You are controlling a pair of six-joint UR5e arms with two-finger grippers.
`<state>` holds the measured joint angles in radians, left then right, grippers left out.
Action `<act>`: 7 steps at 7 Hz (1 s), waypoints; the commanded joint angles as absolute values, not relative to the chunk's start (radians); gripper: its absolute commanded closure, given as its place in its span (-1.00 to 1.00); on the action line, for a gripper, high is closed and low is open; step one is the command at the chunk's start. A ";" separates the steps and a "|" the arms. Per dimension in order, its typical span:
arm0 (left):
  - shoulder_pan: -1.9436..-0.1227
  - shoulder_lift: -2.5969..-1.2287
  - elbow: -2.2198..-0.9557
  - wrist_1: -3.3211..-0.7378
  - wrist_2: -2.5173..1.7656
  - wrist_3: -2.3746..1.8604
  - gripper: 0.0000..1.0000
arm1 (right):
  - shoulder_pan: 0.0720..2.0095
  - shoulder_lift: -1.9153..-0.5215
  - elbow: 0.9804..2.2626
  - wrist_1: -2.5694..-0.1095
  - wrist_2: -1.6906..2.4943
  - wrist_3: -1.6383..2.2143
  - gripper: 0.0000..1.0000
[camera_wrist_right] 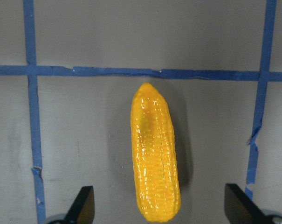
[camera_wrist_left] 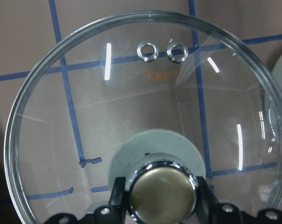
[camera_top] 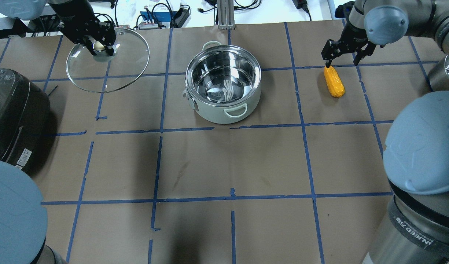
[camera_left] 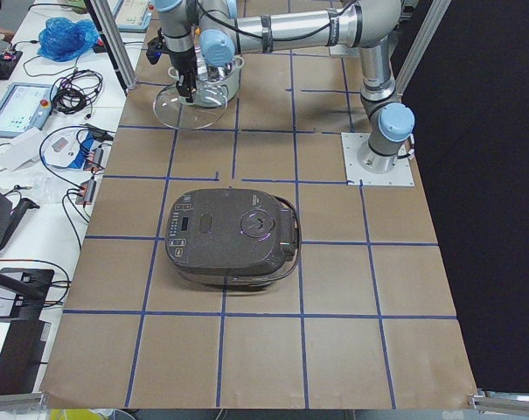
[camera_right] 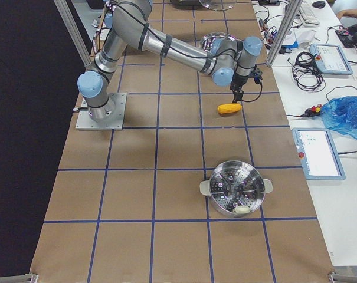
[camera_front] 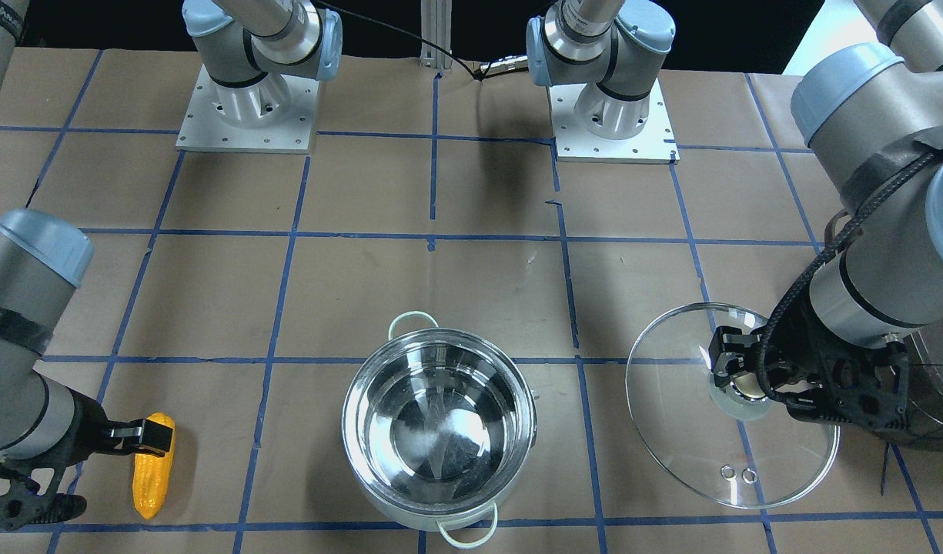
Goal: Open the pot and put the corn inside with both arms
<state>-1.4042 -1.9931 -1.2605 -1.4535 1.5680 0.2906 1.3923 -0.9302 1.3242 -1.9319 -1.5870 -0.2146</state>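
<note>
The steel pot (camera_top: 223,79) stands open and empty at the far middle of the table; it also shows in the front view (camera_front: 439,431). My left gripper (camera_top: 98,46) is shut on the metal knob (camera_wrist_left: 163,191) of the glass lid (camera_top: 107,69), well to the pot's left. The lid (camera_front: 671,431) is lifted clear of the table. The yellow corn (camera_top: 334,81) lies on the table to the pot's right. My right gripper (camera_top: 341,60) is open just over the corn's far end. In the right wrist view the corn (camera_wrist_right: 154,154) lies between the spread fingertips (camera_wrist_right: 85,207).
A dark rice cooker (camera_top: 15,117) sits at the table's left side, near the lid. A perforated steel steamer pot (camera_right: 234,194) stands at the right end of the table. Blue tape lines grid the brown paper table (camera_top: 231,165).
</note>
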 commanded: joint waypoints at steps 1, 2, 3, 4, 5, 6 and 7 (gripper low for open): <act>-1.373 -2.020 -1.465 -1.146 1.515 0.334 0.97 | 1.391 -0.876 1.379 -2.020 -1.586 -0.216 -0.95; -1.373 -2.064 -1.474 -1.102 1.516 0.333 0.97 | 1.391 -0.876 1.390 -2.022 -1.586 -0.216 -0.93; -1.371 -2.080 -1.476 -1.115 1.519 0.333 0.97 | 1.391 -0.877 1.391 -2.022 -1.586 -0.216 -0.28; -1.371 -2.100 -1.476 -1.106 1.514 0.333 0.97 | 1.391 -0.876 1.397 -2.020 -1.586 -0.215 0.33; -1.371 -2.132 -1.473 -1.100 1.511 0.316 0.97 | 1.391 -0.877 1.394 -2.019 -1.586 -0.209 0.61; -1.371 -2.166 -1.473 -1.059 1.511 0.325 0.97 | 1.391 -0.887 1.376 -2.011 -1.588 -0.201 0.68; -1.371 -2.175 -1.473 -1.049 1.509 0.322 0.97 | 1.393 -0.928 1.346 -1.987 -1.588 -0.193 0.68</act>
<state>-1.3714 -2.1528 -1.4729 -1.0706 1.5111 0.3234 1.3916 -0.8932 1.3746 -2.0076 -1.5871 -0.2024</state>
